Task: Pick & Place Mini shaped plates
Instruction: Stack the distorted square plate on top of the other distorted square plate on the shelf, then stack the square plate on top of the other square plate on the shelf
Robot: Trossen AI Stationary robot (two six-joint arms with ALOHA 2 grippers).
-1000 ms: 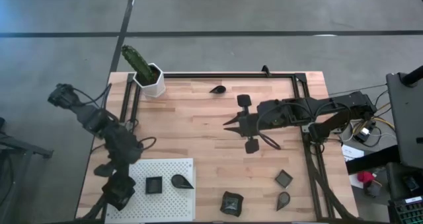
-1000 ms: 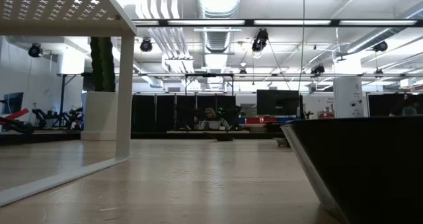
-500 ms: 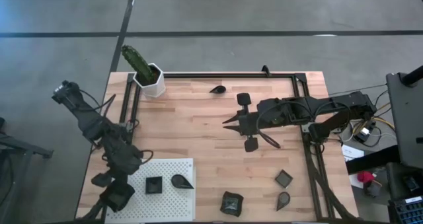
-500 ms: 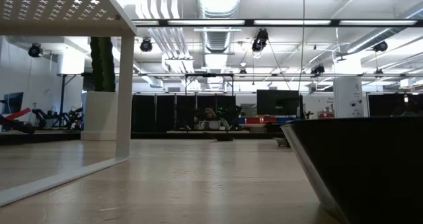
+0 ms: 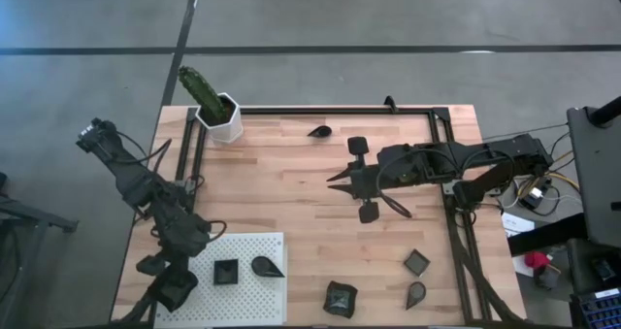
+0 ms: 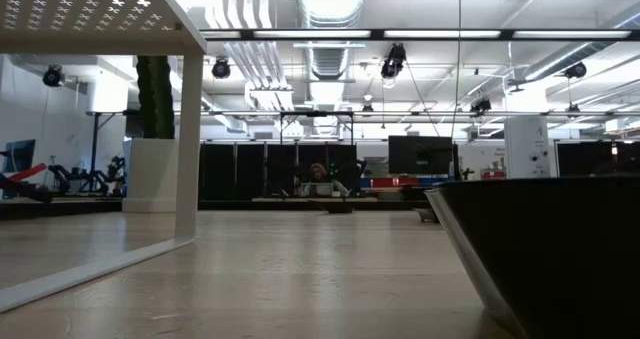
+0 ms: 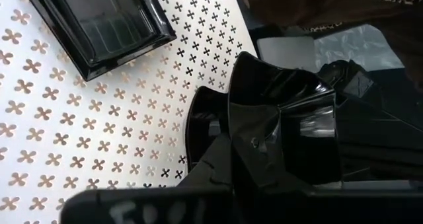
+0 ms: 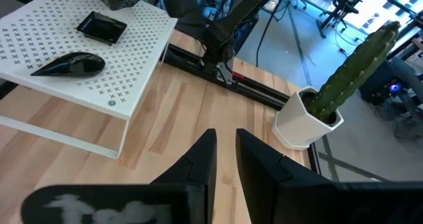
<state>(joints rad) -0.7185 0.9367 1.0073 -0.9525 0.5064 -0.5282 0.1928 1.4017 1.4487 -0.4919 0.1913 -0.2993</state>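
So the overhead cam looks straight down and gets the whole wooden table [image 5: 291,213] plus both arms. The low one sits right at tabletop level, facing level across the wood into the room behind. The left wrist cam is jammed up close over the white perforated board [image 7: 79,131]. The right wrist cam sits farther off, looking across the table at that same board [image 8: 79,52] and the cactus pot [image 8: 307,121], which the overhead [image 5: 221,117] and low [image 6: 152,169] views also catch.

Glossy black plates [image 7: 109,22] lie on a matt white perforated board [image 5: 254,298] over the pale wooden table [image 5: 281,188].
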